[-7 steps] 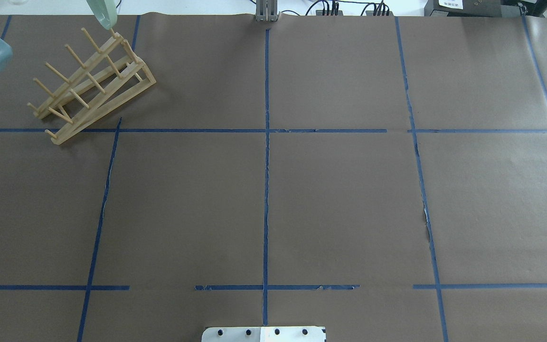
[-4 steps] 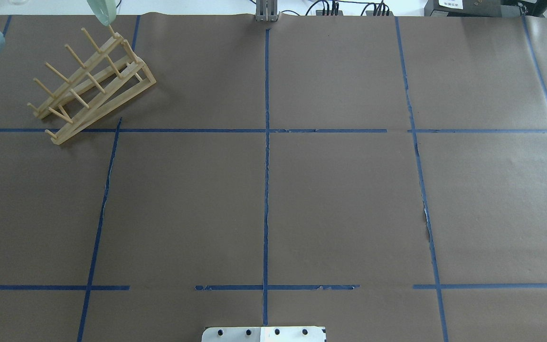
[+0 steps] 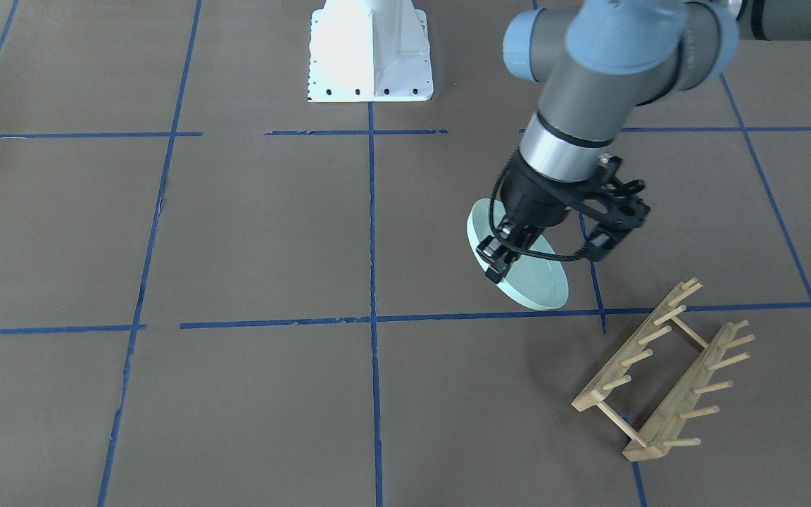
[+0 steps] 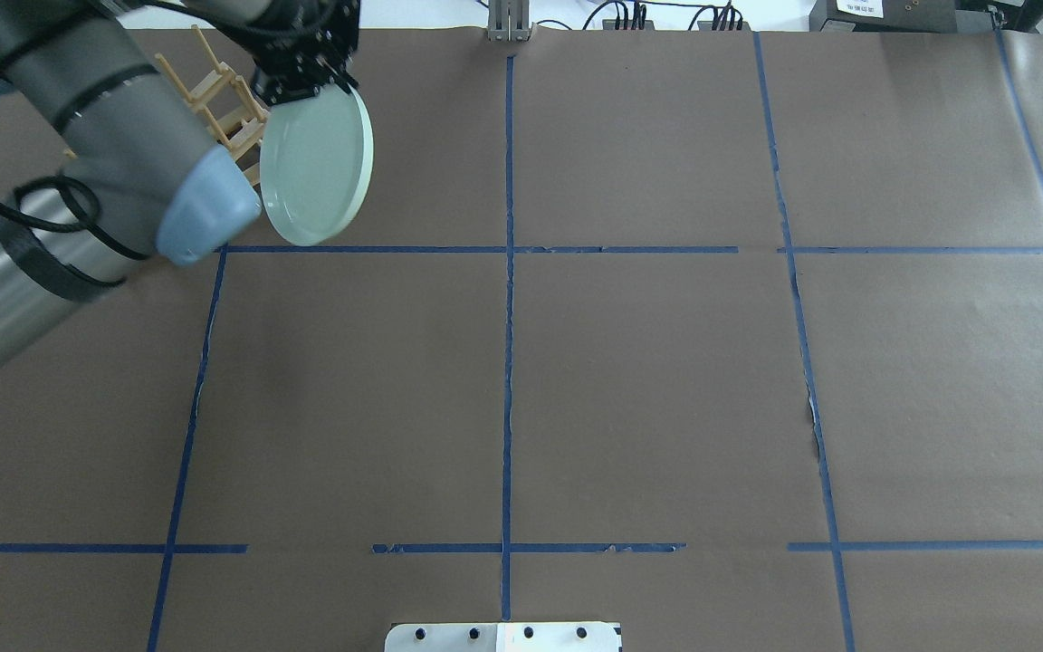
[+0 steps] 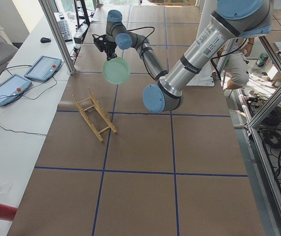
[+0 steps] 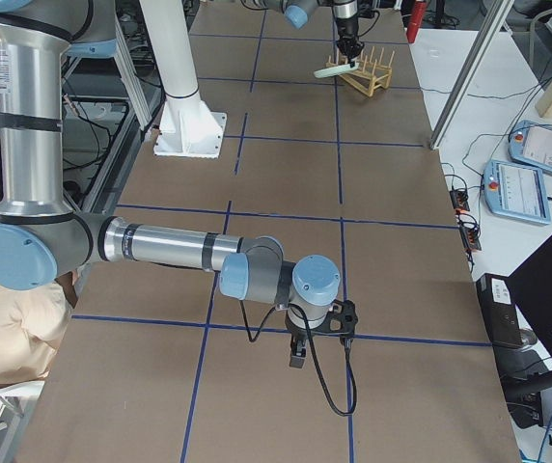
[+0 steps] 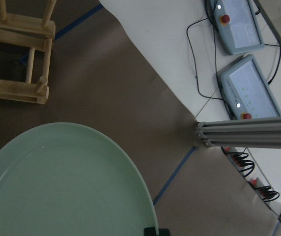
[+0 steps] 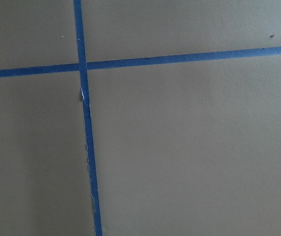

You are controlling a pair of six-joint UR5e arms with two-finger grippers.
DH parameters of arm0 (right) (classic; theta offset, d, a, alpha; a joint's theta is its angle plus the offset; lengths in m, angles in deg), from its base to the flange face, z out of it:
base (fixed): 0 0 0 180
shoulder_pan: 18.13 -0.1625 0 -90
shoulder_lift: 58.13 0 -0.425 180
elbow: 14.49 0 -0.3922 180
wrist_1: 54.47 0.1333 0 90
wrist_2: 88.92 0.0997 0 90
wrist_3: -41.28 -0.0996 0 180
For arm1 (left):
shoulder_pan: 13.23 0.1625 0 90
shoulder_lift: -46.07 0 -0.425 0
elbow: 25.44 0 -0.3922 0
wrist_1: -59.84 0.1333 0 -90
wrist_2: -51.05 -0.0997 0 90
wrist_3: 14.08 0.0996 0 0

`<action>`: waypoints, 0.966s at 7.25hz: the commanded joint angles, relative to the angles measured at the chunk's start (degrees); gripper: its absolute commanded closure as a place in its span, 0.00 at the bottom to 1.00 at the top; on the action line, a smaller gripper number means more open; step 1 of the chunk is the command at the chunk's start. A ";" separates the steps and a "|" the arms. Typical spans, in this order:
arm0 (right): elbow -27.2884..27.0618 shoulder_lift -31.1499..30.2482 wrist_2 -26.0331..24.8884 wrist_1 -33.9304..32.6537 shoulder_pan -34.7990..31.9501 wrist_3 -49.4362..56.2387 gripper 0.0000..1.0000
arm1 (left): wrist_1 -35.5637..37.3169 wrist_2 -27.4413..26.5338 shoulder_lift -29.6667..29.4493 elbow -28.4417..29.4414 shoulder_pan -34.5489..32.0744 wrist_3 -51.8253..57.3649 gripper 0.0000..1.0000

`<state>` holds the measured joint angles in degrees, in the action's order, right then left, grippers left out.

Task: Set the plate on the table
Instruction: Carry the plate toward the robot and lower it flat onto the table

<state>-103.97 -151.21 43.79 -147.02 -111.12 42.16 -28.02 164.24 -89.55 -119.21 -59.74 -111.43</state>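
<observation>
Bench: flat brown paper-covered bench [image 4: 648,380], ruled into big rectangles by blue tape [image 4: 507,362].
Plate: round pale mint-green plate with a raised rim [image 4: 318,172], carried clear of the bench and tilted, hollow face turned toward the overhead camera; toward 10 o'clock of the bench in that view, lower edge just over a cross line of tape.
Left claw: black two-finger claw [image 4: 309,83], clamped on the plate's rim at its 12 o'clock edge seen from overhead; in the front-facing view fingers [image 3: 492,259] pinching the rim on the plate's 8 o'clock side.
Rack: light wooden peg rack [image 3: 659,373], standing on the bench at 4 o'clock of the plate in the front-facing view, near it but not touching; from overhead mostly hidden behind the left arm.
Left wrist view: plate [image 7: 67,182] filling the 7 o'clock corner, rack [image 7: 17,64] at 10 o'clock, two grey pendants [image 7: 248,88] on a white desk at 1 o'clock.
Right claw: black claw [image 6: 297,355] low over the bench beside a tape line, at 6 o'clock of the right side view, well apart from the plate; how far open, cannot tell.
Base: white metal robot base [image 3: 370,56] at 12 o'clock of the front-facing view.
</observation>
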 commanded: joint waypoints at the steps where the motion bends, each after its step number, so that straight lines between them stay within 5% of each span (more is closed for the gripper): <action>1: 0.00 0.00 0.00 0.00 0.00 0.00 0.00 | 10.42 -5.16 -4.02 8.45 12.02 6.02 1.00; 4: 0.00 0.00 0.00 0.00 0.00 0.00 0.00 | 10.44 -9.66 -3.52 13.69 18.20 6.12 1.00; 5: 0.00 0.00 0.00 0.00 0.00 0.00 0.00 | 10.44 -9.83 -3.34 13.35 18.65 6.12 0.26; 6: 0.00 0.00 0.00 0.00 0.00 0.00 0.00 | 10.61 -10.44 -2.99 12.04 18.56 6.12 0.00; 7: 0.00 0.00 0.00 0.00 0.00 0.00 0.00 | 10.70 -11.84 -1.86 8.02 18.04 6.73 0.00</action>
<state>-103.96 -151.21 43.80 -147.02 -111.12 42.15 -17.46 153.73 -92.41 -107.73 -41.44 -105.16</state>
